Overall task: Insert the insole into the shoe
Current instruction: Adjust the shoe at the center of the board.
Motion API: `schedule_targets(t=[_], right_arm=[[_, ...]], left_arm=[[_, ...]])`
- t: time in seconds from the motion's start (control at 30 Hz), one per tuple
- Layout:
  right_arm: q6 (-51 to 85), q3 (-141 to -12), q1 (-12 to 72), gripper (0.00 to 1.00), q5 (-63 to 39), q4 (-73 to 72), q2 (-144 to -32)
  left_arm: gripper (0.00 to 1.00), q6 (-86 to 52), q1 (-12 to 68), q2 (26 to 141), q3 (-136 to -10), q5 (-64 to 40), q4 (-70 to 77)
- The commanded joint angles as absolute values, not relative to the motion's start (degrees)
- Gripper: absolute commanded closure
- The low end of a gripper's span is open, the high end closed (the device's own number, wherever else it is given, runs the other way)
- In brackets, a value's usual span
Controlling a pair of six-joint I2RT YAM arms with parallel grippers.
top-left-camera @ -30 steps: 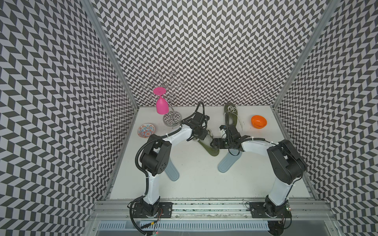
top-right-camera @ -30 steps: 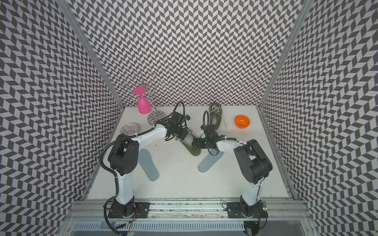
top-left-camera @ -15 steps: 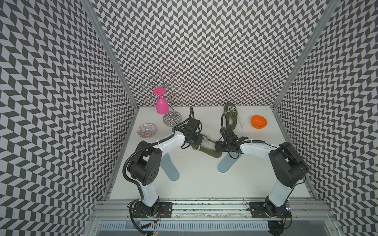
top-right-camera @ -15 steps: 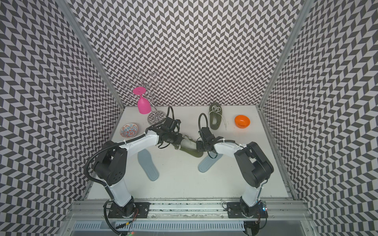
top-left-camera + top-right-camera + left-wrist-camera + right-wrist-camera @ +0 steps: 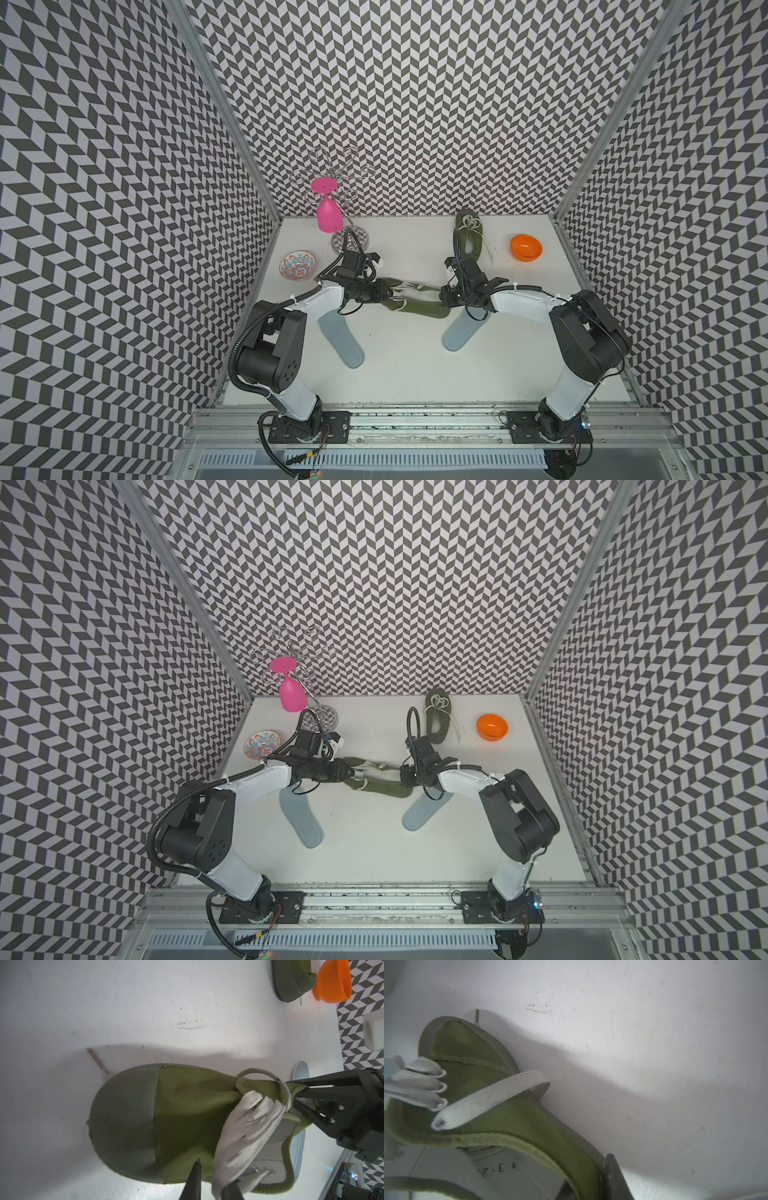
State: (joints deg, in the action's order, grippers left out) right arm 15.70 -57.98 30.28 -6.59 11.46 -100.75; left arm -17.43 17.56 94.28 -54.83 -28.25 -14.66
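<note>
Clamping from opposite ends, the left gripper [image 5: 386, 293] and right gripper [image 5: 446, 297] both stood nearly closed on the shoe [image 5: 419, 308]. The left pinched at the laces and the right nipped the collar rim by the opening. The shoe lay on the table [image 5: 415, 386] mid-scene, its long axis left to right and its toe leftward. Neither gripper held an insole. The right insole [image 5: 459, 338] lay just near of the heel end, partly beneath the right arm. The left insole [image 5: 343, 345] lay partly beneath the left arm. In my judgement, the right insole sat closest to the opening.
</note>
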Motion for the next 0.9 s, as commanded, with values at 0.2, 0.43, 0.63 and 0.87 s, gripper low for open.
schedule_targets(t=[0.2,0.43,0.63,0.87], right_arm=[[12.8,-60.9,30.0,0.64,-11.7,11.4,-101.0],[14.9,-64.4,31.7,0.59,-16.1,11.3,-101.5],[13.5,-66.2,31.7,0.52,-17.1,13.8,-100.4],[11.3,-66.9,31.6,0.45,-18.3,16.1,-98.0]], left_arm=[[0.74,-16.3,20.1,94.4,-60.0,-21.1,-17.4],[0.55,-17.7,22.0,93.5,-61.4,-14.4,-19.1],[0.46,-16.7,22.0,92.5,-62.8,-14.2,-21.1],[0.35,-16.7,22.0,88.9,-64.8,-15.1,-24.3]])
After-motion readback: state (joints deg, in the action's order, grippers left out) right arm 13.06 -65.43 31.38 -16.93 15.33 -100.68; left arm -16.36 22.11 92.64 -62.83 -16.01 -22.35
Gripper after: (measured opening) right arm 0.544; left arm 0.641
